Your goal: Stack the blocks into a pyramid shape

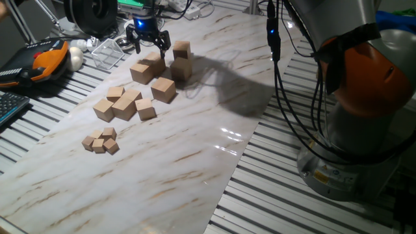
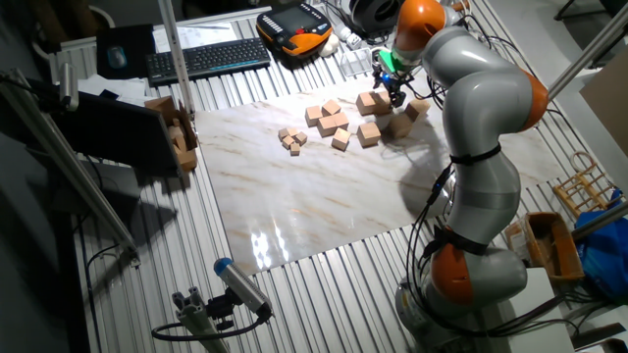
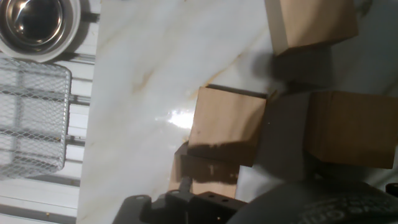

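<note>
- A pick or a placing appears to be in hand: the jaws [image 1: 149, 40] are seen spread above a block [image 1: 154, 62] at the far end of the worktop [image 1: 195, 162].
- The other blocks [image 1: 164, 89] lie just beside it; no pyramid is built yet.
- Next, a straight descent would be needed.
- The arm [image 2: 471, 88] is reached across, wrist pointed down.

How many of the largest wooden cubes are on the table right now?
5 large cubes: one under the gripper, one beside it, one nearer the medium cubes, two on the gripper's other side. The gripper may hide more.
</note>
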`<state>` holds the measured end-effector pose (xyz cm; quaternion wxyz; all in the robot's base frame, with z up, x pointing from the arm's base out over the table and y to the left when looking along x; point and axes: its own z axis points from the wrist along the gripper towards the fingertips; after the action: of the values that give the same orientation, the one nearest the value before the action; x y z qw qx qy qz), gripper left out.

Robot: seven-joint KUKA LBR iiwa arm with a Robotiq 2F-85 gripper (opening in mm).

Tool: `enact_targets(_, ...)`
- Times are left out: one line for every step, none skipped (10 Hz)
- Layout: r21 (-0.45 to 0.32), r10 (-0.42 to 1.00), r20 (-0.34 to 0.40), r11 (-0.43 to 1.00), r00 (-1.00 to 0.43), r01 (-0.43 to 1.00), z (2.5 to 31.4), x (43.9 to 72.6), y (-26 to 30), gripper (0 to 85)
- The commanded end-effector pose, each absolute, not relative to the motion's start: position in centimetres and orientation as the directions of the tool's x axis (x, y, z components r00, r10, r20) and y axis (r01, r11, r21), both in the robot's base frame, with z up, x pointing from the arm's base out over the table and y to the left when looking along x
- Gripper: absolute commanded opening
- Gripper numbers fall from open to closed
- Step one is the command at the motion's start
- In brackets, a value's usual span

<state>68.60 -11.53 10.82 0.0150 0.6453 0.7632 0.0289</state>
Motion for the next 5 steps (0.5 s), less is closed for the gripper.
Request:
enact_targets(0.064, 0.986, 0.016, 0.164, -0.165, 0.984, 10.83, 68.62, -11.52, 85.0)
enact_targets(0.062, 0.987, 0.018, 0.158, -0.159, 0.986, 10.83, 68.62, -11.52, 85.0)
enact_targets(0.060, 0.986, 0.015, 0.164, -0.165, 0.985, 10.83, 68.62, -11.52, 85.0)
enact_targets(0.071, 0.979, 0.015, 0.200, -0.201, 0.977, 10.83, 68.62, -11.52, 85.0)
enact_targets(0.098, 0.975, 0.021, 0.217, -0.220, 0.971, 10.83, 68.62, -11.52, 85.0)
